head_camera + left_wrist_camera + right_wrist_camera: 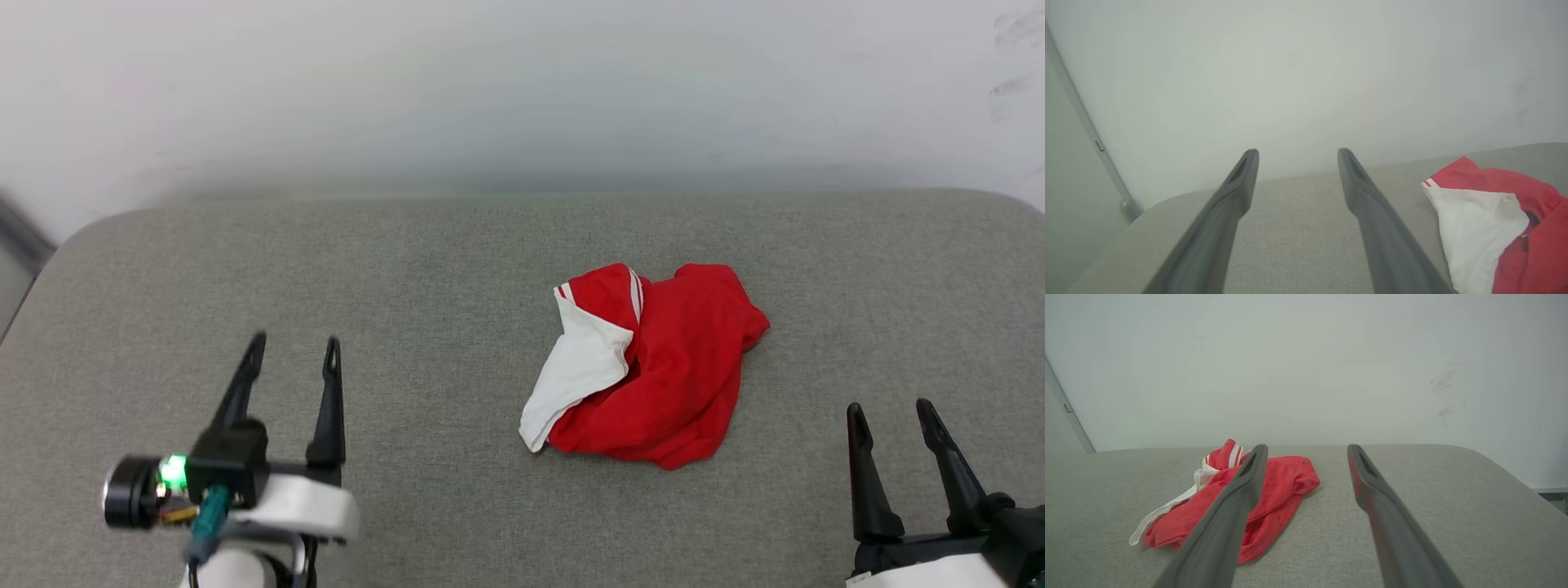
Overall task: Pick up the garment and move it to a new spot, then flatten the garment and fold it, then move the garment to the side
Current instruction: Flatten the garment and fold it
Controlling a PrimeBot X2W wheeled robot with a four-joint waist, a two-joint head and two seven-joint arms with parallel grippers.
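The left end effector (1297, 152) gapes beside the crumpled garment (1478, 220).

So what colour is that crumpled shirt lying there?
The shirt is red with a white sleeve and red-white striped trim; clearest in the head view.

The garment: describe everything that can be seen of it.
The garment is a red shirt of soft, knit-looking cloth, crumpled into a loose heap, neither spread nor folded. A white sleeve is draped over its left side, and red-white striped trim shows near its far edge. No print shows among the folds. It lies right of centre on the grey fabric-covered surface, touching nothing else; the left gripper and right gripper stand open, apart from it.
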